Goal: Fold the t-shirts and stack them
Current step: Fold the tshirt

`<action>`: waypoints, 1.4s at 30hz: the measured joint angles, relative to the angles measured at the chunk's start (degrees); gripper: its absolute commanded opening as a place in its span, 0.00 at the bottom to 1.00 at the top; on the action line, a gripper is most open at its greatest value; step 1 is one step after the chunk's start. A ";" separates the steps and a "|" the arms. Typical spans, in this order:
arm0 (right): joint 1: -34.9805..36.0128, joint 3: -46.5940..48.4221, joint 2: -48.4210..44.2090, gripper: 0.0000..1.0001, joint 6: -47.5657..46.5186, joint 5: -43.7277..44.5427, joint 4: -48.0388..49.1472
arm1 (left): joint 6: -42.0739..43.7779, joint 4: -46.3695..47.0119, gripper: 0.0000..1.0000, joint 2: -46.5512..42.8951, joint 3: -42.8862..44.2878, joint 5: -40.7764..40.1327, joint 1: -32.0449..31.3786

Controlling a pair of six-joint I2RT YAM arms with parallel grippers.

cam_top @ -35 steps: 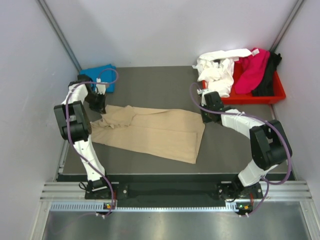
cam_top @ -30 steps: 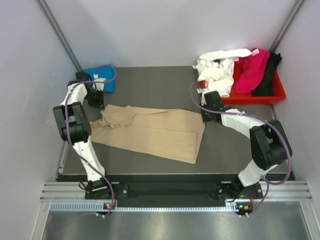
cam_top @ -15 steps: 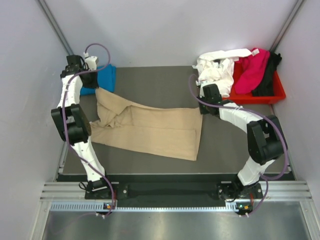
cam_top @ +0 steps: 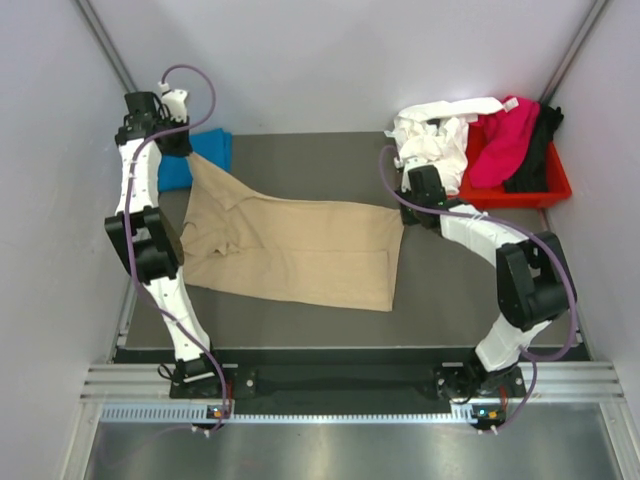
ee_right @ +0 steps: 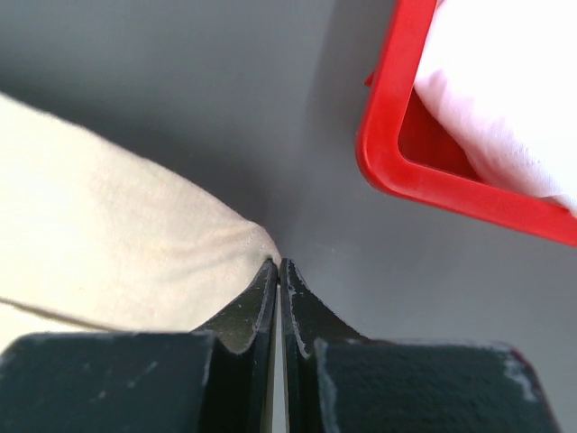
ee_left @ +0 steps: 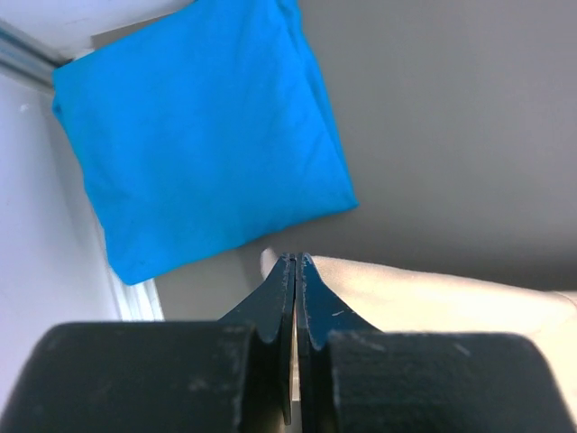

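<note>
A tan t-shirt [cam_top: 300, 245] lies spread across the dark table, lifted at two far corners. My left gripper [cam_top: 180, 150] is shut on its far left corner, raised above the folded bright blue t-shirt [cam_top: 205, 155]. In the left wrist view the gripper [ee_left: 296, 260] pinches the tan cloth [ee_left: 433, 298] with the blue shirt [ee_left: 194, 135] below. My right gripper [cam_top: 408, 203] is shut on the far right corner; in the right wrist view the gripper [ee_right: 279, 263] pinches the tan cloth [ee_right: 108, 244]. White [cam_top: 435, 135], magenta [cam_top: 505, 140] and black [cam_top: 540, 145] shirts sit in the tray.
A red plastic tray [cam_top: 550, 190] stands at the back right, its corner close to my right gripper [ee_right: 388, 153]. Grey walls close in on the left, back and right. The metal rail runs along the table's near edge [cam_top: 340, 380].
My left gripper has risen and moved toward the back left, pulling the tan shirt's corner up over the blue shirt. My right gripper shifted slightly back. The shirt is stretched flatter between them.
</note>
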 measured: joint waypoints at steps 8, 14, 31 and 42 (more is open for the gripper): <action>0.00 -4.96 -4.94 0.00 0.52 -2.05 0.17 | 0.07 -4.31 0.00 -0.02 -1.97 5.60 0.17; 0.07 -9.09 -13.09 0.00 1.86 -4.39 -0.96 | 2.34 -11.93 0.00 -7.08 -15.56 10.01 2.91; 0.44 -17.11 -21.92 0.00 5.44 -6.99 -3.56 | 9.94 -22.05 0.00 -23.67 -33.51 10.25 9.66; 1.99 -25.11 -22.97 0.00 11.15 -10.36 -2.67 | 10.36 -18.27 0.00 -18.16 -39.10 5.22 14.32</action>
